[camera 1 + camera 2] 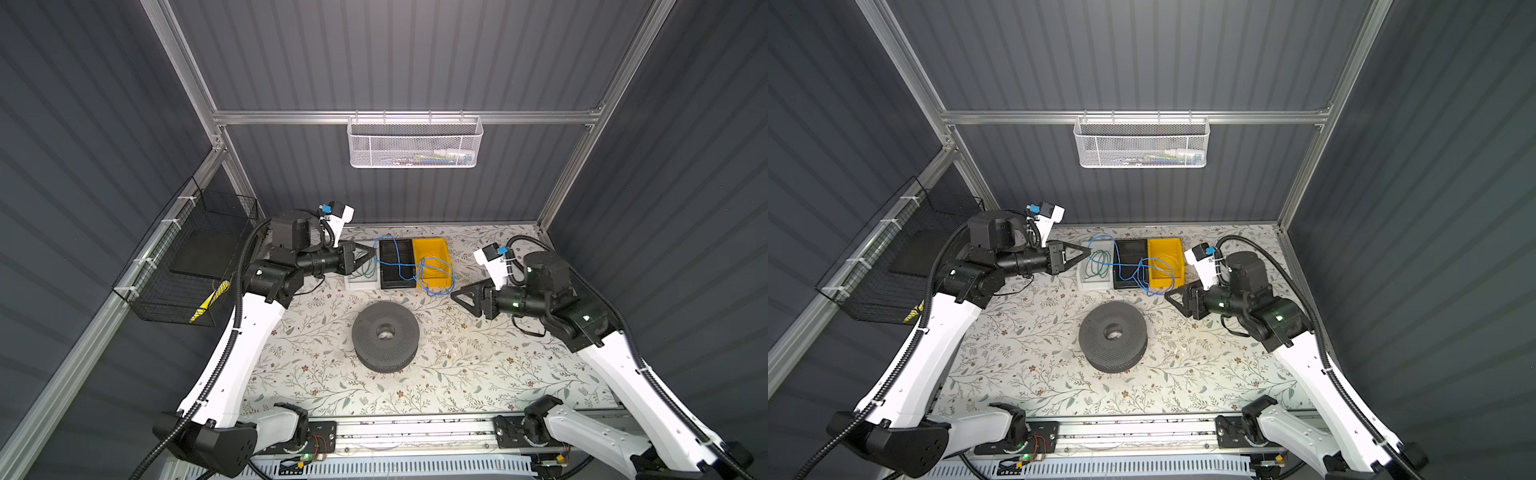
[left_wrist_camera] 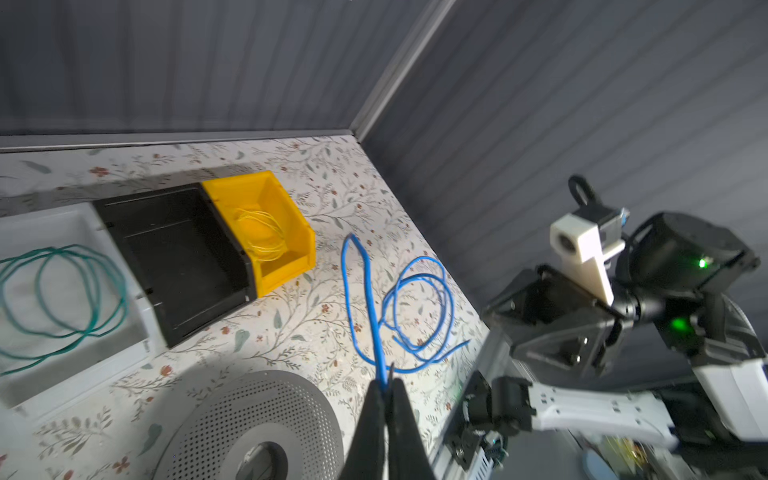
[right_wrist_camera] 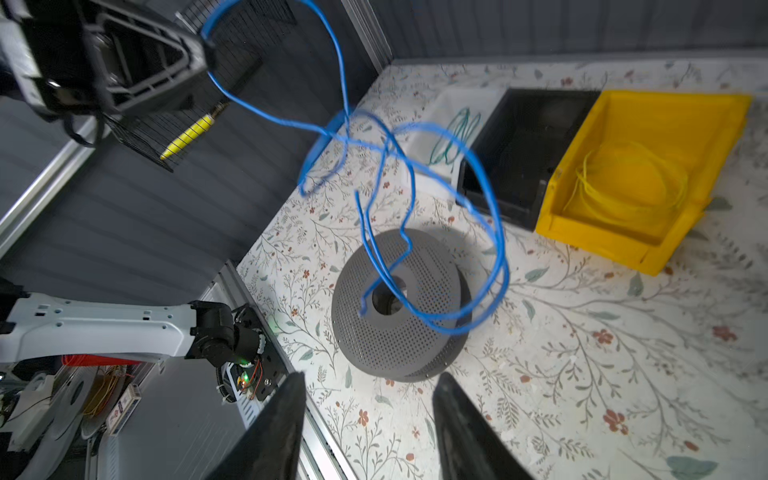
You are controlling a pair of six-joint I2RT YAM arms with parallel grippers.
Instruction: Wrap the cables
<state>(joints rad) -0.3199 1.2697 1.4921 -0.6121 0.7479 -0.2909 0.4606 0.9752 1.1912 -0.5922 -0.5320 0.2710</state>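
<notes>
Wire: The blue wire [image 3: 500,232] hung in loose loops from the left gripper [image 2: 386,380], in the air between the arms. In both top views it crossed the black bin [image 1: 395,266] and the yellow bin [image 1: 432,245]. Whether its lowest loop touched the table [image 1: 478,374] could not be told.
Left gripper: Its fingers were together, clamped on the wire near one end.
Right gripper [image 3: 370,376]: Its jaws stood apart and empty, near the loops but not touching them.
Spool [image 1: 384,332]: It lay flat on the table with no wire on it.
Handling: The wire looked very light, thin and springy. It seemed likely to slip from a loose pinch and uncoil once freed.
Hold: A single hanging strand or the free end, laid crosswise in the jaws, seemed better than the tangle.
</notes>
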